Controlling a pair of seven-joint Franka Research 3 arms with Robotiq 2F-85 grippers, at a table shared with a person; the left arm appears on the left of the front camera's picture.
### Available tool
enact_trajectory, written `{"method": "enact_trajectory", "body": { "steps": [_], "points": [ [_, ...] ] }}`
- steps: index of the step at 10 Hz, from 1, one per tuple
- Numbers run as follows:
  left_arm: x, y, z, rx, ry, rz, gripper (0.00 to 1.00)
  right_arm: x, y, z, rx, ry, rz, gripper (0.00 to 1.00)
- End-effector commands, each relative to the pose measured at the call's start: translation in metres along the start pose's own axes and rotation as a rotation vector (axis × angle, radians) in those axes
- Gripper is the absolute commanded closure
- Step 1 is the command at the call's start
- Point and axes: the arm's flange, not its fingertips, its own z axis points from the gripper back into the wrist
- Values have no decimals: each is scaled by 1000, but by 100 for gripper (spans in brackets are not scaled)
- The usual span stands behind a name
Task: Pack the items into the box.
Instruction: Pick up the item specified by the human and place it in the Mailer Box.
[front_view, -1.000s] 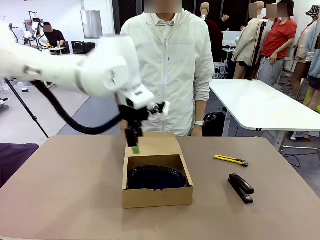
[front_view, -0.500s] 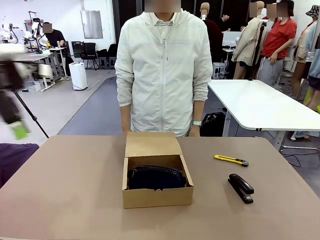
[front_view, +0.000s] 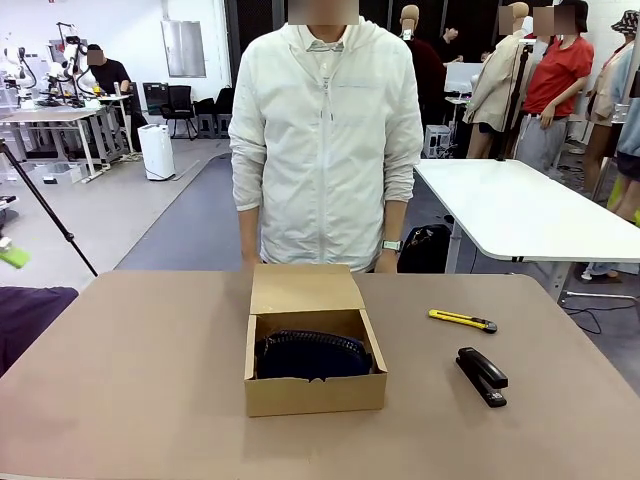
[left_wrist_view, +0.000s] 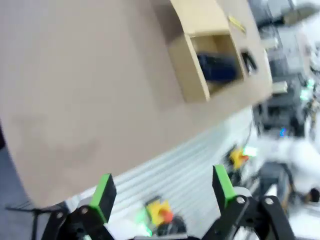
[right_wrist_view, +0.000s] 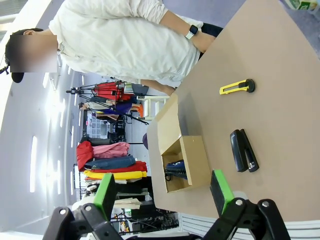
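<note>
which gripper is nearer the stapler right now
Right, most likely. The right gripper sits off the table's right side, with the stapler the first thing ahead of it; the left gripper is off the left side, with the box between it and the stapler.

left pincer (left_wrist_view: 162, 174) withdrawn from above the box (front_view: 315, 395), now far off to the left

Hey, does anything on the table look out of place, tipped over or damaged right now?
Nothing stands out. The box sits square with its lid open and the pouch inside; the stapler lies flat on the table to its right, not yet packed, near a yellow utility knife.
</note>
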Motion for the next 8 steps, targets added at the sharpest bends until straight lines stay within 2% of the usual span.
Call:
{"method": "enact_trajectory", "body": {
  "steps": [1, 2, 3, 8],
  "points": [
    [-16, -4, -30, 29, -621, 165, 0, 0, 3, 0, 25, -4, 0, 0],
    [-19, 1, -30, 6, -800, 110, 0, 0, 3, 0, 25, -4, 0, 0],
    [-5, 10, -9, -20, -143, 92, 0, 0, 3, 0, 25, -4, 0, 0],
    [-5, 10, -9, -20, -143, 92, 0, 0, 3, 0, 25, -4, 0, 0]
  ]
}}
